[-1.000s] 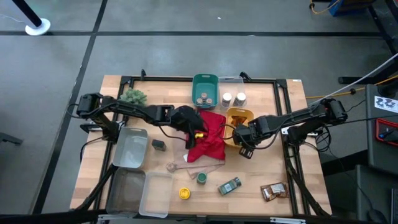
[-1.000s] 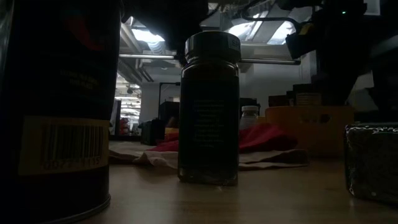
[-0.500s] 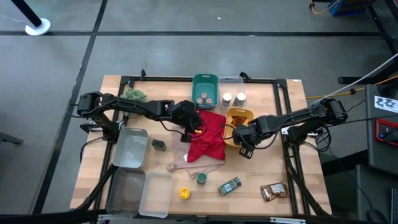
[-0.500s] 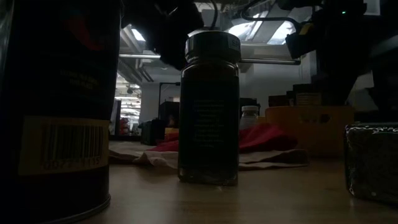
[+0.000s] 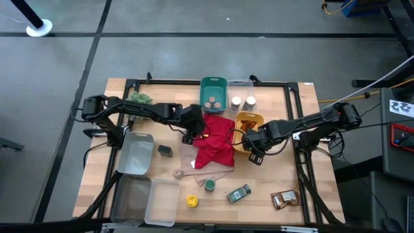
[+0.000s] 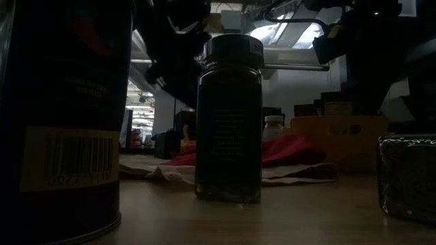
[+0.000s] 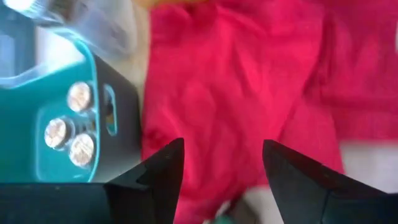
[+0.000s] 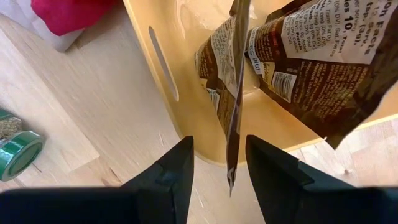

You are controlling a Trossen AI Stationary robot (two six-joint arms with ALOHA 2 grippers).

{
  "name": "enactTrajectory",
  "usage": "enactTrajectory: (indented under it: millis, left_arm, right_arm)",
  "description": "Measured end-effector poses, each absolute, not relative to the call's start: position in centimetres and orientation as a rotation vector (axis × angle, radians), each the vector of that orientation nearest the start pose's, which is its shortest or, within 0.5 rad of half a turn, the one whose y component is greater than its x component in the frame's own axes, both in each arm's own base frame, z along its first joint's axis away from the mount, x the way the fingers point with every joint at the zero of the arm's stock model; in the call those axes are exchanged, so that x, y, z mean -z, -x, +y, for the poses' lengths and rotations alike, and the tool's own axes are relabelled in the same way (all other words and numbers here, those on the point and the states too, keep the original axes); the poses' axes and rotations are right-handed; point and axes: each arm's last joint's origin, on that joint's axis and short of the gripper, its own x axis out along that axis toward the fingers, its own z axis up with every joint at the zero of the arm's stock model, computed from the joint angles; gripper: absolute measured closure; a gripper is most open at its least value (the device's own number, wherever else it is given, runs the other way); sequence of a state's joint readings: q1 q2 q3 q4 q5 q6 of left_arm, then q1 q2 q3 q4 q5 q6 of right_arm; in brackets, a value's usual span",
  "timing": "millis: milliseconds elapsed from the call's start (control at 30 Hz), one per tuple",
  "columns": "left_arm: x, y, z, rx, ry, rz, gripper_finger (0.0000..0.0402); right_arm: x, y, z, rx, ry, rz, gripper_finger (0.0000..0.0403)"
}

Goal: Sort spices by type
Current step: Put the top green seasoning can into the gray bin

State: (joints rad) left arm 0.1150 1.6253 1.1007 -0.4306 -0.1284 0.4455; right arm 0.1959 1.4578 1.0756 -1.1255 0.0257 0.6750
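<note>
The spices are spread over the table. Tan-lidded jars (image 5: 211,101) stand in a teal bin (image 5: 213,85), and white-lidded jars (image 5: 242,101) in a clear bin. Brown foil packets (image 8: 298,56) lie in a yellow bin (image 5: 248,118). My left gripper (image 7: 221,155) hovers open over the left part of the red cloth (image 5: 217,150). My right gripper (image 8: 219,142) is open and points down at the yellow bin's near rim (image 8: 186,118). One packet's thin edge (image 8: 234,124) stands between its fingers.
A dark tin (image 5: 165,151), a green-lidded jar (image 5: 209,186), a yellow-lidded jar (image 5: 191,201), a lying jar (image 5: 239,193) and more brown packets (image 5: 284,199) lie on the near half. Clear tubs (image 5: 134,155) stand at the near left. The plant (image 5: 138,99) is at the far left.
My left gripper has drawn back a little toward the table's left edge, from over the red cloth to above its left edge. It has sunk slightly and rolled as it went. The cloth lies where it was.
</note>
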Motion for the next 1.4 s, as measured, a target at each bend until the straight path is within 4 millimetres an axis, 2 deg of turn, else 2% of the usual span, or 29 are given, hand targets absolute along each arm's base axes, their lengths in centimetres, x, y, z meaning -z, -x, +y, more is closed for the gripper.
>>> enactTrajectory:
  millis: [233,633,1133,1400]
  left_arm:
    - [-21.2,-31.9,5.3,0.120,-0.597,1.113,0.0208]
    - [-20.7,-30.9,5.8,0.216,-0.666,1.215,0.0218]
    - [-19.7,-31.2,5.8,0.325,-0.791,1.235,0.0227]
    - [-19.4,-31.3,6.1,0.327,-0.818,1.249,0.0227]
  right_arm:
    - [-23.4,-24.1,4.7,0.370,-0.375,1.470,0.0258]
    - [-23.4,-24.1,4.7,0.370,-0.375,1.469,0.0258]
    - [-23.4,-24.2,4.7,0.369,-0.376,1.467,0.0258]
    - [-23.3,-24.2,4.7,0.366,-0.378,1.461,0.0258]
